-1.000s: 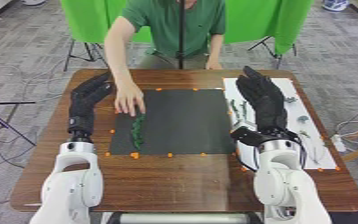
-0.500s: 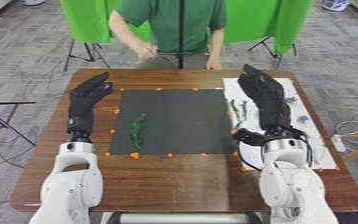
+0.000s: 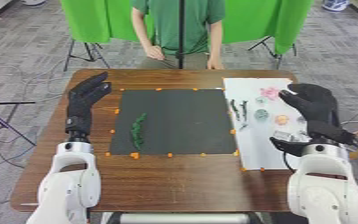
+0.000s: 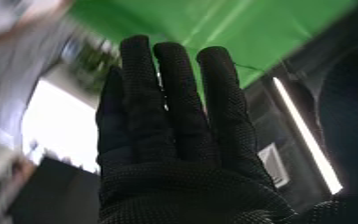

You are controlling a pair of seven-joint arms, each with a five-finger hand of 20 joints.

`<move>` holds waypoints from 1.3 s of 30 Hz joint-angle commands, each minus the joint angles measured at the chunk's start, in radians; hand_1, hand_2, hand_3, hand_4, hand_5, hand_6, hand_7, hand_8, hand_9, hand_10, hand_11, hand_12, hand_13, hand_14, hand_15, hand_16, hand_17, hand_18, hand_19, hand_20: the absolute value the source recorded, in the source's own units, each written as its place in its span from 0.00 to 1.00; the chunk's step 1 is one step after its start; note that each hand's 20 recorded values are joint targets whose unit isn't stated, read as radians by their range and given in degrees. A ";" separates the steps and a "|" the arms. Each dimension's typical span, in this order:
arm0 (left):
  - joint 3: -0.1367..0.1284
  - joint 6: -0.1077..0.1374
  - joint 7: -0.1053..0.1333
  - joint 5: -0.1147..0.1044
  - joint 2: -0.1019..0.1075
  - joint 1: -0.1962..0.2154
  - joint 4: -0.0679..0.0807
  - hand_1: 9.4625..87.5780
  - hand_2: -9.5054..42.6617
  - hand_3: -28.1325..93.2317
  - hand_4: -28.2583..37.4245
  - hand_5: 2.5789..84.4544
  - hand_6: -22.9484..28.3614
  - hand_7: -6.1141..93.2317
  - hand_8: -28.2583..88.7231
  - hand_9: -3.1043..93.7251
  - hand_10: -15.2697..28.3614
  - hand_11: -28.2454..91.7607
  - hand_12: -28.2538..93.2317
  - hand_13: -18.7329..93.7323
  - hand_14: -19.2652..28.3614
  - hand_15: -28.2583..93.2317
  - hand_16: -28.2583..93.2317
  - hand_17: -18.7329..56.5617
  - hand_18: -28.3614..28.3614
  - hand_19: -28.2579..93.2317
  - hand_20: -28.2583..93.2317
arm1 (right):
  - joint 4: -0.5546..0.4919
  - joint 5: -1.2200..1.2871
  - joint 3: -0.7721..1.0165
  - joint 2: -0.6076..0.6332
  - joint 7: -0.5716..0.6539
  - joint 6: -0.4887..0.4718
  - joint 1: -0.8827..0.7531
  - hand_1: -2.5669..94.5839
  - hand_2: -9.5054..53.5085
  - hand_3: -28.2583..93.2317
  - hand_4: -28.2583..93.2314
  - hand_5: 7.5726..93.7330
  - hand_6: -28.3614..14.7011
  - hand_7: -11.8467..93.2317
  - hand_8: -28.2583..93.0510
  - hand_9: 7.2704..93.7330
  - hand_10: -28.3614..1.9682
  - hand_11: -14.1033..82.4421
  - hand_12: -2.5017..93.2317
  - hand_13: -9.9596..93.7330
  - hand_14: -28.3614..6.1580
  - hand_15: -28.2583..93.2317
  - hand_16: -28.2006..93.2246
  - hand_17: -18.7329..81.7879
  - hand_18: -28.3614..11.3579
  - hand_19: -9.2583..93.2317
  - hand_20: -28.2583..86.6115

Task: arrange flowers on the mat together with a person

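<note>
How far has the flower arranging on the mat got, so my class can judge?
It looks early. Done: one green stem lies on the dark mat. In hand: apparently nothing; the right hand seems empty, its fingers straight. Left, probably: the pink flower, peach flower and two dark sprigs on the white sheet.

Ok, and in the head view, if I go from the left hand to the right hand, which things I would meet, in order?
Left hand → green stem → dark twigs → pink flower → right hand
</note>
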 commanded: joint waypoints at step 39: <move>0.005 -0.004 -0.015 0.009 0.004 0.010 -0.008 0.33 0.08 0.74 0.25 0.53 0.56 0.21 0.18 0.51 0.68 0.42 0.34 0.48 0.82 0.46 0.22 0.27 0.77 0.42 0.40 | 0.168 -0.430 0.081 0.185 0.271 -0.398 -0.092 0.34 0.00 0.82 0.00 0.68 0.62 0.30 0.19 0.72 0.47 0.40 0.31 0.69 0.43 0.59 0.49 0.46 0.31 0.39 0.57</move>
